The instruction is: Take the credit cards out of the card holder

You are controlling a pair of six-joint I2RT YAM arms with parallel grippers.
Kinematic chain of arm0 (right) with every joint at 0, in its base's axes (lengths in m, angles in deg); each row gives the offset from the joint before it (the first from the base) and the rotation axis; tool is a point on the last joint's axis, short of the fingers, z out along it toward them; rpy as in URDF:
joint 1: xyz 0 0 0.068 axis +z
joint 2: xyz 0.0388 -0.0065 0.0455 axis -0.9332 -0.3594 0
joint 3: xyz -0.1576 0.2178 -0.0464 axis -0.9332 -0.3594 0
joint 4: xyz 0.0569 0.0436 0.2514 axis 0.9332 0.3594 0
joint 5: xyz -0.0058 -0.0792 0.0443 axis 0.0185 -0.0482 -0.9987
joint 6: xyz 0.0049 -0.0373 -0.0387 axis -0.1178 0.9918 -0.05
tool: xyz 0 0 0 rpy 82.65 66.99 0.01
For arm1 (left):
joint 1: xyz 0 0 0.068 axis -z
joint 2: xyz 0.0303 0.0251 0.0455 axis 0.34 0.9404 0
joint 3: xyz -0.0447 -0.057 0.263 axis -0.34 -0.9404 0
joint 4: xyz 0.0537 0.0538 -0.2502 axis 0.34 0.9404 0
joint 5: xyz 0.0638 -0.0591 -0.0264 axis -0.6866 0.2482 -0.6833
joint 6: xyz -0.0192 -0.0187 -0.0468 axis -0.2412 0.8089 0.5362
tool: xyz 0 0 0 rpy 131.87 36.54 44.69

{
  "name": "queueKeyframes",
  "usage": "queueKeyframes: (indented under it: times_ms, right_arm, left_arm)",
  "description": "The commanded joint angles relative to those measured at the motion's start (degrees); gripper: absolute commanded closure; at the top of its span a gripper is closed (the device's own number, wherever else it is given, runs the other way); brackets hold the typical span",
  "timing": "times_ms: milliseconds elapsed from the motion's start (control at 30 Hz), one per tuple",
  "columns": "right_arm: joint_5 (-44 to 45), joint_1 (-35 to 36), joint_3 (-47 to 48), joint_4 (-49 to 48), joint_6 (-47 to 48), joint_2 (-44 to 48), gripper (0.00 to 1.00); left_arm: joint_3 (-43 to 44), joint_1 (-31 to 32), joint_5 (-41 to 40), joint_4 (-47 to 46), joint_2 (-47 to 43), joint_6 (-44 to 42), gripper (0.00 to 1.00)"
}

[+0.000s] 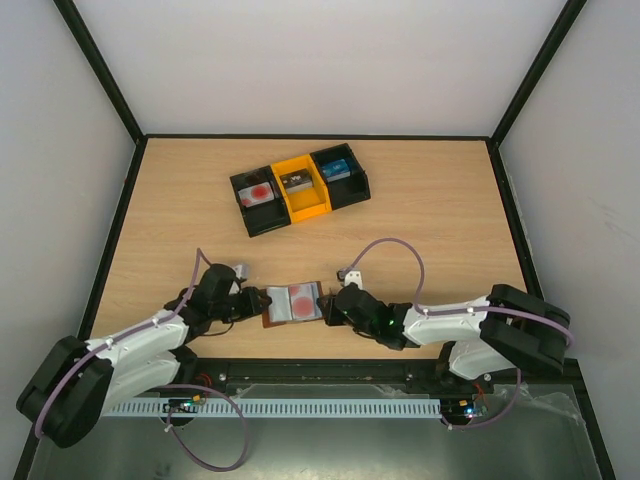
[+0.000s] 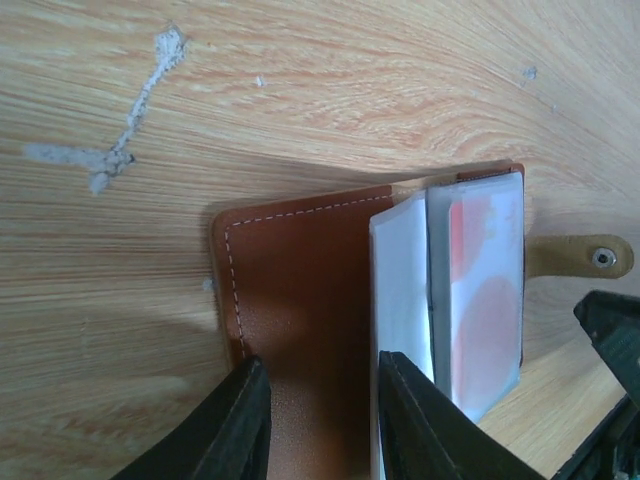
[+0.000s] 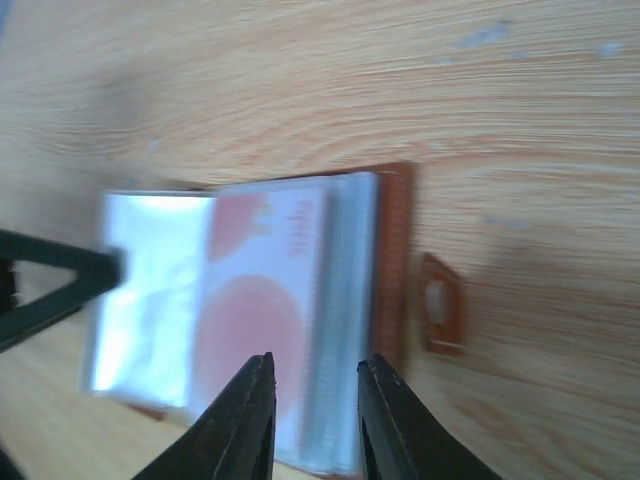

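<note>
Left claw (image 2: 320, 365) and right claw (image 3: 316, 362), jaws apart, flank the floppy card holder (image 2: 300, 270); its slick credit card (image 3: 250, 320) seemingly wants edge-pinching.

The card holder (image 2: 300, 290) is brown with pale stitching along its edge; its tab is a lighter tan. The credit card (image 2: 485, 320) is whitish with a red round mark. The counter (image 1: 430, 210) shows light wood grain with white scuffs. The tray (image 1: 308, 212) is black with a yellow centre section. The left tool (image 2: 322, 375) and right tool (image 3: 315, 365) are black.
</note>
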Motion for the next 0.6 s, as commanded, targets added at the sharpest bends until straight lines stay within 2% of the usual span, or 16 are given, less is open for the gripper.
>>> queueKeyframes:
  times_ms: [0,167,333,567]
  right_arm:
    - [-6.50,-0.23,1.44,-5.19,0.08,0.22,0.75]
    - [-9.63,-0.17,3.22,-8.78,-1.46,-4.14,0.74]
    - [-7.94,-0.23,4.49,-7.30,-3.20,-5.54,0.71]
    - [-4.73,-0.17,4.12,-5.33,-4.13,-6.48,0.68]
  left_arm:
    - [-1.00,-0.25,-0.39,-1.11,2.33,-0.68,0.69]
    - [-1.60,-0.24,-0.33,-3.54,3.63,-1.12,0.78]
    - [-1.65,-0.25,-0.46,-3.80,2.40,-1.20,0.88]
    - [-2.89,-0.25,-0.79,-4.84,1.13,-0.57,0.92]
